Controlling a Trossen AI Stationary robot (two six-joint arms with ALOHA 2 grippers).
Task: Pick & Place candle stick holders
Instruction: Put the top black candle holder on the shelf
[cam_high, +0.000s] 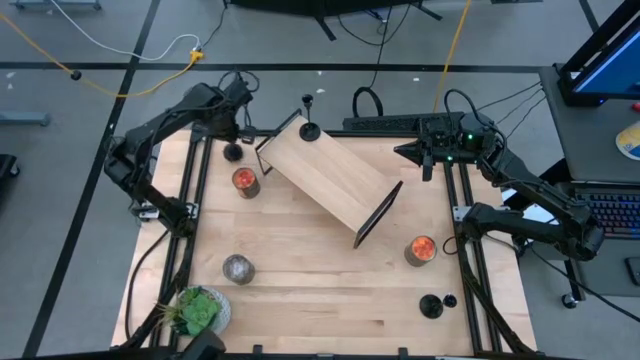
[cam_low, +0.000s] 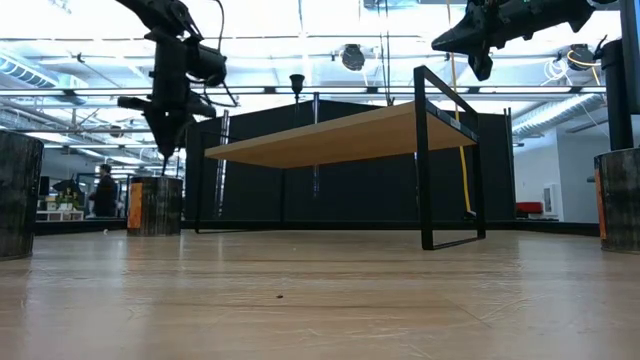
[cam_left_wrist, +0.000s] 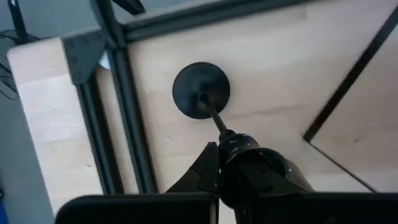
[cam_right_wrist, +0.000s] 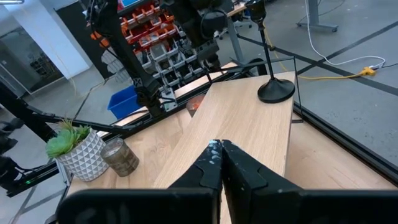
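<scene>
The left gripper (cam_left_wrist: 219, 155) is pinched on the stem of a candle stick holder (cam_left_wrist: 201, 91), holding it by the upper end with the round base hanging below, over the table (cam_high: 300, 280) near its far-left corner. In the low view I see this gripper well above the tabletop, so I judge the holder is lifted clear, not resting. The right gripper (cam_right_wrist: 221, 155) hangs over the far-right part of the table with its fingers pressed together and nothing between them; it waits.

Other holders: one (cam_high: 309, 128) stands upright on the far end of the raised wooden shelf (cam_high: 330, 180), which lies diagonally across the middle of the table. Another (cam_high: 431, 305) sits near the near-right corner, beside a jar candle (cam_high: 420, 249). A second jar candle (cam_high: 245, 181) stands just beside the shelf's left end, close under my carry path.

Step in hand, as I judge it: carrying the gripped holder to the shelf.

Procedure I would follow:
1. Keep the grip firm; the stem is thin and could pivot between the fingers.
2. Carry at a height that clears the shelf's black frame and the near jar candle.
3. Bring the base flat over bare shelf board, apart from the holder already there.
4. Lower until the base seats fully, then release and withdraw straight up.

The potted plant (cam_high: 197, 310) at the near-left corner is not involved.
</scene>
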